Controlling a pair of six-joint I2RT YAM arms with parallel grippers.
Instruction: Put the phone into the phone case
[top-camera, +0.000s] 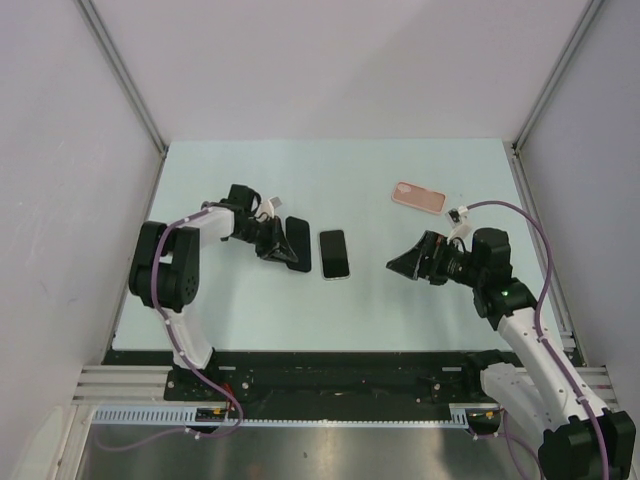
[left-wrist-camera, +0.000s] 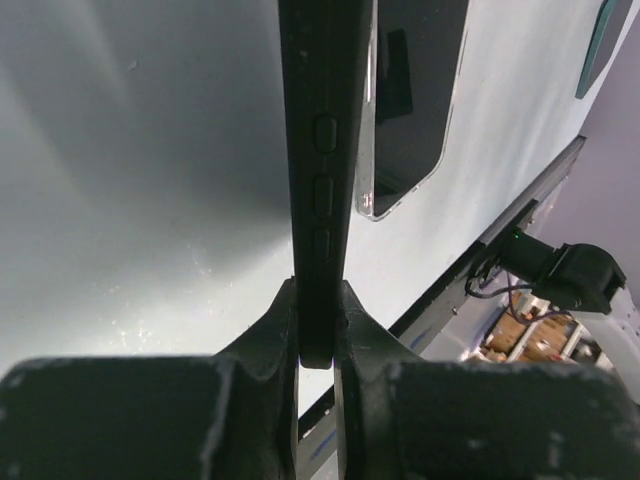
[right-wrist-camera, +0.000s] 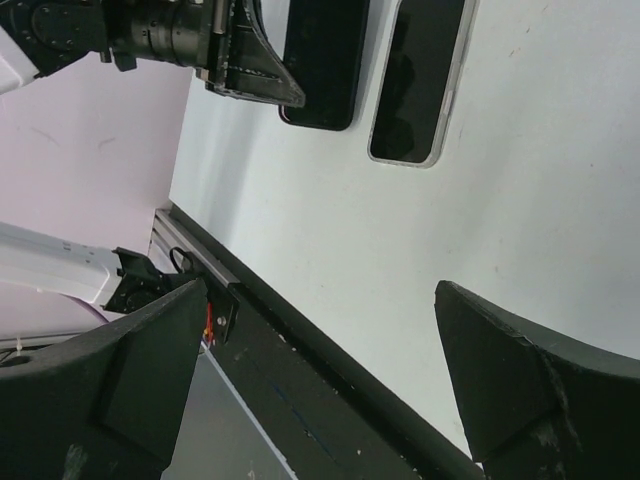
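Your left claw (top-camera: 276, 246) is clamped on the black case (top-camera: 297, 243), which sits just left of the phone (top-camera: 333, 254) in the top view. The phone lies flat on the table (top-camera: 250, 180), not yet in the case. You cannot tell from here whether the case is lifted or resting. Your right claw (top-camera: 408, 264) stands wide and empty, well to the right of the phone. A pink case (top-camera: 419, 197) lies further right of the phone, apart from everything.

From the left wrist, the fingers (left-wrist-camera: 265, 335) pinch one long edge of the case, the side with the button bumps. The phone's bright rim shows just beside the case.

From the right wrist, the fingers (right-wrist-camera: 520, 385) are spread with nothing between them. The phone lies ahead, with the case on its far side.

Watch that thin grip: with only an edge held, the case may twist or slip when the phone is pressed in. The phone is smooth and lies flat, so your right claw may push it along rather than lift it, and could knock it into the case.
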